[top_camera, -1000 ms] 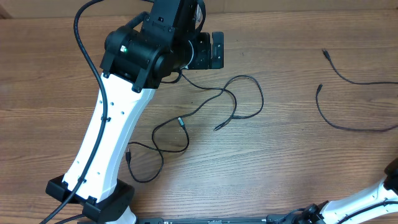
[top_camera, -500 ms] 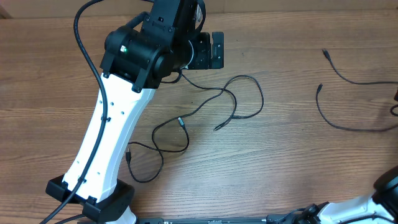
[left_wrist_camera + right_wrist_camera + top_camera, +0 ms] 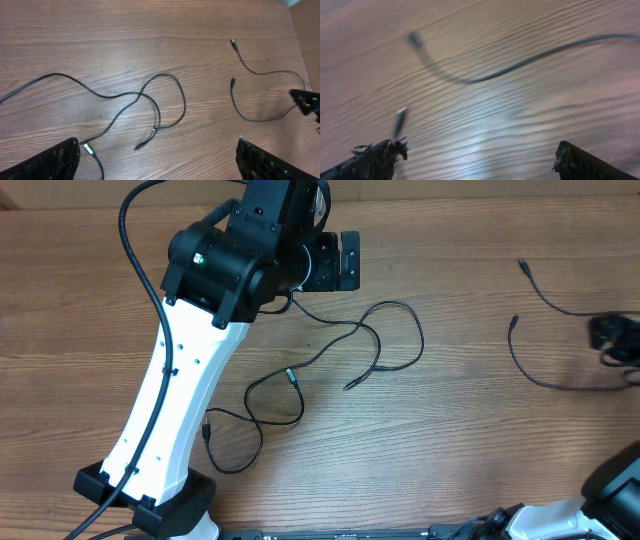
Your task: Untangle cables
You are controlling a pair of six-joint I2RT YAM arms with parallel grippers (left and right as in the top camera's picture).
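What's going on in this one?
The left gripper hangs open by the tangled cables mid-table, holding nothing. The right gripper, also open and empty, hovers over a single cable at the right of the wooden table. Nothing is gripped yet.

Bench [image 3: 470, 460]: brown wood-grain top, filling nearly the whole overhead frame. A lighter tan strip [image 3: 500, 186] runs along the top edge of that frame. Right wrist view shows the grain blurred, with pale sheen at lower centre.
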